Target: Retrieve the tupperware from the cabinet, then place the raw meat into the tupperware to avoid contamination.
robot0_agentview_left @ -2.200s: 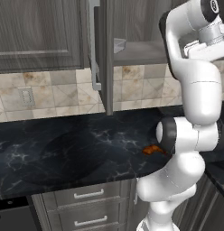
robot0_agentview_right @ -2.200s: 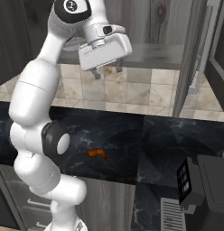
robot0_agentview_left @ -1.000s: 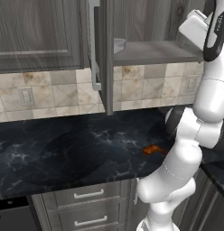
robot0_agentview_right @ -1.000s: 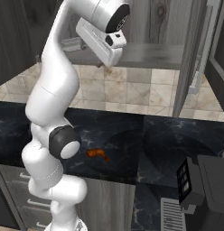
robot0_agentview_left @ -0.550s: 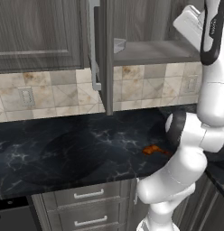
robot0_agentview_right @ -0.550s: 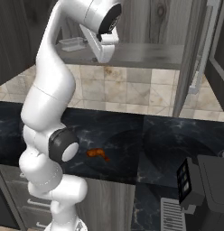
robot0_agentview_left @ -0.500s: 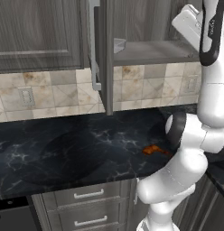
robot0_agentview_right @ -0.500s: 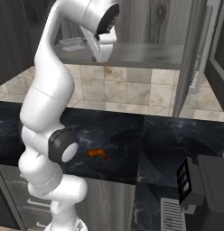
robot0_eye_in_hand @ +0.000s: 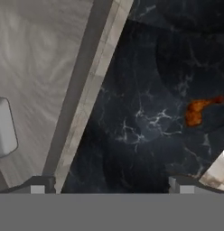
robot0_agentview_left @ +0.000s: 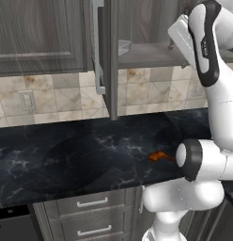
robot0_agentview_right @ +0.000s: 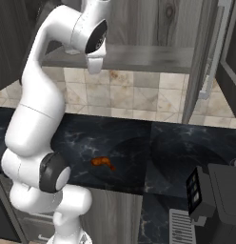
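Note:
The cabinet stands open, its door [robot0_agentview_left: 103,56] swung out edge-on with the long silver handle. On its grey shelf [robot0_agentview_left: 146,52] sits the pale tupperware [robot0_agentview_left: 124,46], seen at the left edge of the hand view as the tupperware [robot0_eye_in_hand: 4,128]. My hand [robot0_agentview_left: 180,36] is raised at shelf height, to the right of the container and apart from it. The gripper [robot0_eye_in_hand: 109,186] is open with nothing between its fingertips [robot0_eye_in_hand: 39,185]. The raw meat [robot0_agentview_left: 158,156] lies on the black counter, also as an orange lump [robot0_agentview_right: 103,163] [robot0_eye_in_hand: 197,110] below.
The black marble counter [robot0_agentview_left: 66,160] runs along a tiled backsplash with a wall outlet [robot0_agentview_left: 27,100]. A closed cabinet door [robot0_agentview_left: 38,37] is at the left. Grey drawers [robot0_agentview_left: 92,203] sit below. A dark appliance [robot0_agentview_right: 208,190] stands at the counter's right end.
The arm has turned the hand in front of the cabinet at shelf level. The jaws stayed open; tupperware and meat have not moved.

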